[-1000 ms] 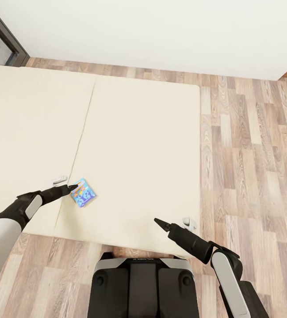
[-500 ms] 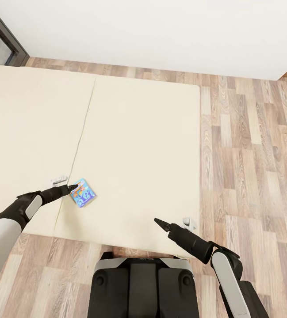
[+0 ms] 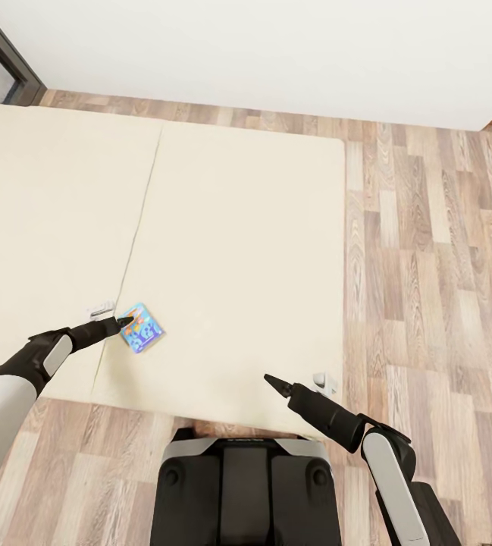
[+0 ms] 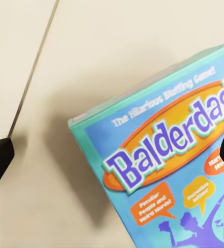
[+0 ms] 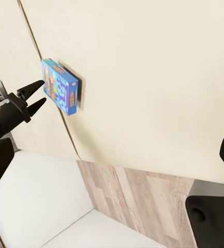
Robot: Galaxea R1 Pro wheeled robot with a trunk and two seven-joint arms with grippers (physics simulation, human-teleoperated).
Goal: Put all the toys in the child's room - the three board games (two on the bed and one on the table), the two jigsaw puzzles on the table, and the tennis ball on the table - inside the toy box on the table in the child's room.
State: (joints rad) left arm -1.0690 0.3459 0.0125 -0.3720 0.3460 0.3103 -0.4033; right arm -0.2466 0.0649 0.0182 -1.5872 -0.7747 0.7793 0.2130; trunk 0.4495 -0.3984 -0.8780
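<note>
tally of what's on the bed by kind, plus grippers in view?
Board games: 1, the blue box on the bed
Grippers: 2, left gripper and right gripper
Total: 3

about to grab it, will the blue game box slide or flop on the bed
Likely stiff: the box shows crisp edges and flat faces. It looks glossy, so the left fingers may slip. Lying flat on the mattress, it seems likelier to slide than tip.
</note>
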